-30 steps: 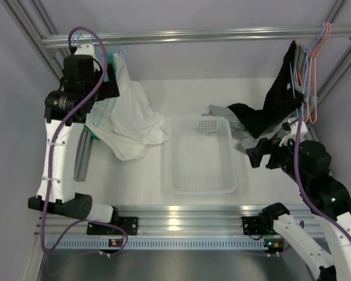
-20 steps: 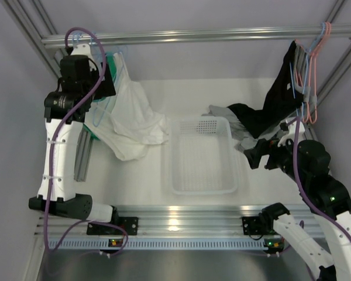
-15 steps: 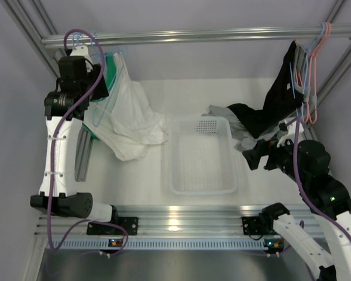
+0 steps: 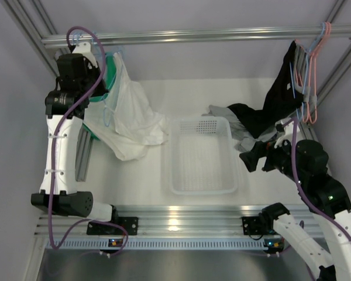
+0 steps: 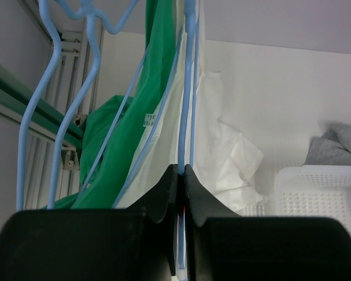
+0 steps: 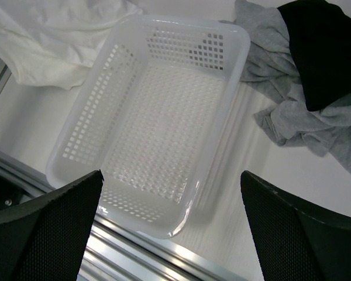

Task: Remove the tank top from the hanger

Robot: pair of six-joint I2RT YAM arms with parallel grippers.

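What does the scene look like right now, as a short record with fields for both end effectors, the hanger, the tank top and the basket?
left end effector: shut on the hanger's wire
right end effector: open, holding nothing, right of the basket
hanger: light blue, hanging upright
tank top: white, hanging at the left, lower part bunched on the table, next to a green garment
basket: white mesh, empty

White arm links, black joints, purple cables
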